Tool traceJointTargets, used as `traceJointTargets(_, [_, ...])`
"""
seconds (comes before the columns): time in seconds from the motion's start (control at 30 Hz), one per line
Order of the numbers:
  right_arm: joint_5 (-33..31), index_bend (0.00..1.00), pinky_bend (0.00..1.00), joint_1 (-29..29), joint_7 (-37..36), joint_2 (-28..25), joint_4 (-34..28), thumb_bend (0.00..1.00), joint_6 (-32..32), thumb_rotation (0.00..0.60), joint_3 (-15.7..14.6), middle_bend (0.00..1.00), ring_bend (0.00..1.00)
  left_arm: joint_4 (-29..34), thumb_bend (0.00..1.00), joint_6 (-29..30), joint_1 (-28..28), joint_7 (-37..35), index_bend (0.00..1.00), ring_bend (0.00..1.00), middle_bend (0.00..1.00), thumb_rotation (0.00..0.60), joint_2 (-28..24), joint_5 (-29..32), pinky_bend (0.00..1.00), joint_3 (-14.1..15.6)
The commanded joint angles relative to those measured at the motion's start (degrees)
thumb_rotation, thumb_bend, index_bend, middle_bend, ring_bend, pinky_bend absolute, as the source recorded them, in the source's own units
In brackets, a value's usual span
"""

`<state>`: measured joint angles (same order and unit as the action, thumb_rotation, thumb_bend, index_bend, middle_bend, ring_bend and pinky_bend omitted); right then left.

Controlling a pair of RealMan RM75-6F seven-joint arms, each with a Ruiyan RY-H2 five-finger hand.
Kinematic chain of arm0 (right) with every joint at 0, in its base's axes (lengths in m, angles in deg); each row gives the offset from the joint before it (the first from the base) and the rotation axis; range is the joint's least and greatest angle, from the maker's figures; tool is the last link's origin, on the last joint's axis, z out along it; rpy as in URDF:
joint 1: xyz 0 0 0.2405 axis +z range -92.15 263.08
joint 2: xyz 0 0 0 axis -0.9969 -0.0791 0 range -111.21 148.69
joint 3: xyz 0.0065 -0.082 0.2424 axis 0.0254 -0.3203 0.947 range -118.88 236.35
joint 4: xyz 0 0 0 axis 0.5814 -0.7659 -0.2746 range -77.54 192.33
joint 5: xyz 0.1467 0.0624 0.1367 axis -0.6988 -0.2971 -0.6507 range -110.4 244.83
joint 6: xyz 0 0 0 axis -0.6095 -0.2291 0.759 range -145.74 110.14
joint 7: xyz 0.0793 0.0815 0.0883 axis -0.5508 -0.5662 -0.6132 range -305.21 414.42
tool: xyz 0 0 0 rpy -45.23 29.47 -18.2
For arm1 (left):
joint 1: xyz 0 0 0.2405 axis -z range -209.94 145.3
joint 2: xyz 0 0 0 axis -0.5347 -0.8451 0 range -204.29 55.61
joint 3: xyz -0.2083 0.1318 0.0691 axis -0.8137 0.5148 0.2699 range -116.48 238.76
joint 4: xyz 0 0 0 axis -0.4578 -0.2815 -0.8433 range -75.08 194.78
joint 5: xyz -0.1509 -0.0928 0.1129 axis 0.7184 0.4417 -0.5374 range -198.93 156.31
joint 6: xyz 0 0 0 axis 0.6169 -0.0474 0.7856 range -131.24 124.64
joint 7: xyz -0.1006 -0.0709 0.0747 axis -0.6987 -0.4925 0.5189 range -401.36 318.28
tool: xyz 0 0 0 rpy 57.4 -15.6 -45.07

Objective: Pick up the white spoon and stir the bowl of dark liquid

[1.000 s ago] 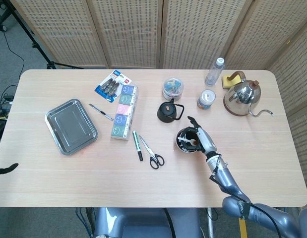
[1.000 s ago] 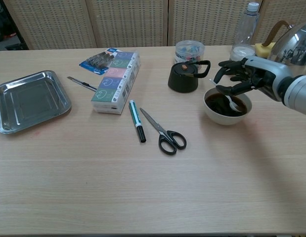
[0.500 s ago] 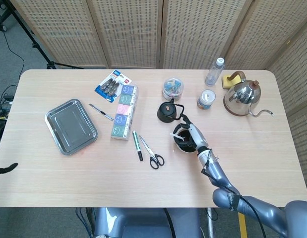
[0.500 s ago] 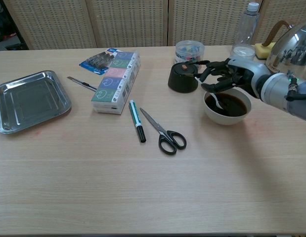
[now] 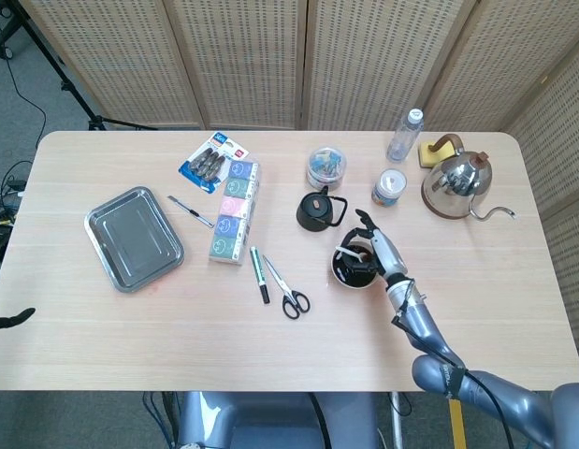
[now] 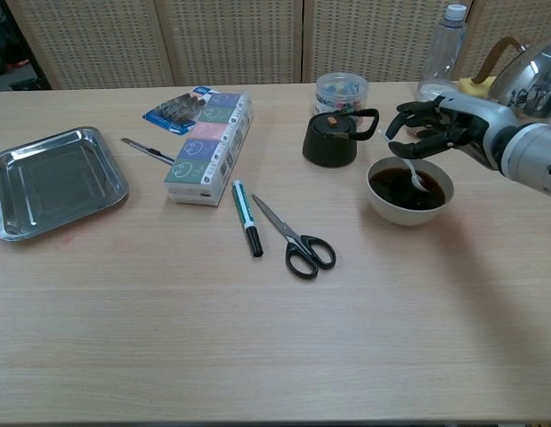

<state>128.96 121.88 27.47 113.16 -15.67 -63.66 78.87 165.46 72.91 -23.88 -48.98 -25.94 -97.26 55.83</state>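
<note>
Chest view: the right hand (image 6: 433,132) is over the back rim of the white bowl (image 6: 383,206), and it holds the white spoon (image 6: 415,178) with its fingertips.
Spoon: its round end dips into the dark liquid (image 6: 395,189) near the right side of the bowl, and the handle leans up and back into the hand.
Bowl: it sits on the table (image 6: 275,338), just beside the small black teapot (image 6: 333,138) and well apart from the scissors (image 6: 295,241).
Step now: stirring looks to be under way.
How to stir well: move the spoon in small slow circles, keep its end under the liquid, and do not push on the rim, since the bowl could slide or the liquid could splash out.
Watch out: the teapot is close on the left, so the hand should not swing wide that way.
Right hand pose: the fingers curl down and pinch the handle; the wrist and grey arm come in from the right.
Head view: the right hand (image 5: 375,249) is small here, so I cannot tell just which fingers hold the spoon (image 5: 347,253).
Left hand: only its black fingertips show, at the left edge of the head view.
</note>
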Motion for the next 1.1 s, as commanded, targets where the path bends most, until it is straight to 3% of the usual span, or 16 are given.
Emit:
traceJointTargets(0.03, [1.01, 0.57, 0.0, -1.36, -0.88, -1.29, -1.74, 0.57, -0.69, 0.6, -0.88, 0.0, 0.0, 0.15, 0.0, 0.0, 0.02, 0.36, 0.0, 0.0, 0.0, 0.6, 0.1, -0.08, 0.0, 0.09])
traceJointTargets(0.47, [3.08, 0.57, 0.0, -1.88, -1.83, -2.01, -5.49, 0.57, -1.31, 0.6, -1.66, 0.0, 0.0, 0.42, 0.0, -0.22, 0.29, 1.72, 0.0, 0.0, 0.0, 0.6, 0.53, -0.04, 0.0, 0.23])
traceJointTargets(1.1, [0.42, 0.57, 0.0, 1.44, -0.79, 2.38, 1.36, 0.57, 0.02, 0.6, 0.63, 0.0, 0.0, -0.02, 0.0, -0.75, 0.51, 1.1, 0.0, 0.0, 0.0, 0.6, 0.38, 0.99, 0.0, -0.11])
